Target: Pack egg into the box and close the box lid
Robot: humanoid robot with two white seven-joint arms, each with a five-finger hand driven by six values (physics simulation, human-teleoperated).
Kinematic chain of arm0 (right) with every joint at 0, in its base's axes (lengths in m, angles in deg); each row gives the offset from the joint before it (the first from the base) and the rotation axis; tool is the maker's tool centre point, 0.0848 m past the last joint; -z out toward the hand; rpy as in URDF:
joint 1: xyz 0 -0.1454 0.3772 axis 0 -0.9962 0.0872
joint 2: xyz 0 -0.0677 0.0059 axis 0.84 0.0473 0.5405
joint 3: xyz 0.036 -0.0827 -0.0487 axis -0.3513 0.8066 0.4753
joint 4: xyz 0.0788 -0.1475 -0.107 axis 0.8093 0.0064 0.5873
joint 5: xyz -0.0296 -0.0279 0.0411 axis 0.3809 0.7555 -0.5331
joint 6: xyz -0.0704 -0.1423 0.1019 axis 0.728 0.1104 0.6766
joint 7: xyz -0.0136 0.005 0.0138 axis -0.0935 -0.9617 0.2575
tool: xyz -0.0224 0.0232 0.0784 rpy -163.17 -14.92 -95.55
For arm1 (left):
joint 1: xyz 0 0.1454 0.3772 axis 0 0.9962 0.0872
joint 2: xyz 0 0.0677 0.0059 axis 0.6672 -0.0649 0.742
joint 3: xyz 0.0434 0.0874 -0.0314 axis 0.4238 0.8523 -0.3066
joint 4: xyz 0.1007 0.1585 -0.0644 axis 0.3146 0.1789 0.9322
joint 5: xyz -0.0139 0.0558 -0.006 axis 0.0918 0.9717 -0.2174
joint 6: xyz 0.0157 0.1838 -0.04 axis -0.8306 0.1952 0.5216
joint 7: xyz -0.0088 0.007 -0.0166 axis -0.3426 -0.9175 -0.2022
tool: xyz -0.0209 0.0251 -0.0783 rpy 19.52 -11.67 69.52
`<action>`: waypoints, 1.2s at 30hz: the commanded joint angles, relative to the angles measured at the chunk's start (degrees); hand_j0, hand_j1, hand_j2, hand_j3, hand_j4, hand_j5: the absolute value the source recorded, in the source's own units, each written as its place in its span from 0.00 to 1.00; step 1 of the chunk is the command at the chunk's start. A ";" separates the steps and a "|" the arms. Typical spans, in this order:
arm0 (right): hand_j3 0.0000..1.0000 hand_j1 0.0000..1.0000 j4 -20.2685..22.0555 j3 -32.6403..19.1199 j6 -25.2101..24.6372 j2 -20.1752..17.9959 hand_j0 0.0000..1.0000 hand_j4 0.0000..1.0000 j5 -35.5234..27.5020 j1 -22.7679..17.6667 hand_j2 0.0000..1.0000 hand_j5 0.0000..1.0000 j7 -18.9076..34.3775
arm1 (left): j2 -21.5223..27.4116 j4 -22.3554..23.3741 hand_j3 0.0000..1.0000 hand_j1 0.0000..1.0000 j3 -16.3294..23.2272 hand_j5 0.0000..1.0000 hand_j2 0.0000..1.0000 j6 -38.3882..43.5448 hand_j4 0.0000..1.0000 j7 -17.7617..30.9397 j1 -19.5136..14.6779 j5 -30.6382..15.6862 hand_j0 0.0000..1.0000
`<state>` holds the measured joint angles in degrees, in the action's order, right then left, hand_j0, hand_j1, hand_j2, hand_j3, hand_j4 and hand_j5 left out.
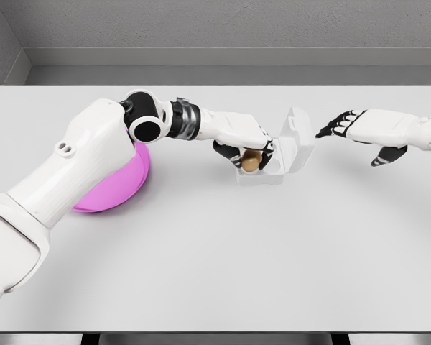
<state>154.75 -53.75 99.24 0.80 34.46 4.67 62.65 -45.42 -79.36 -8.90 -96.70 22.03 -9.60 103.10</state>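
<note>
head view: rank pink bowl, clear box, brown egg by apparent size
1. Pink plastic bowl, largest, though the left arm hides part of it.
2. Clear lidded plastic box.
3. Brown egg, smallest, at the left hand.

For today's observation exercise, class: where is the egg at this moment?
In the head view, the brown egg sits right of centre, held in the left hand over the open white box, with the pink bowl off to its left.
</note>
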 commanded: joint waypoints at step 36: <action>1.00 1.00 4.94 0.33 -0.15 -1.77 1.00 1.00 -0.36 0.79 1.00 1.00 -0.02 | 38.09 -16.84 1.00 1.00 -3.09 1.00 1.00 0.17 1.00 -0.68 1.58 -24.73 1.00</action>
<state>159.03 -53.46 99.24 -1.37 34.36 5.46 62.65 -10.50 -95.83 -11.27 -96.68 21.41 -7.93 80.28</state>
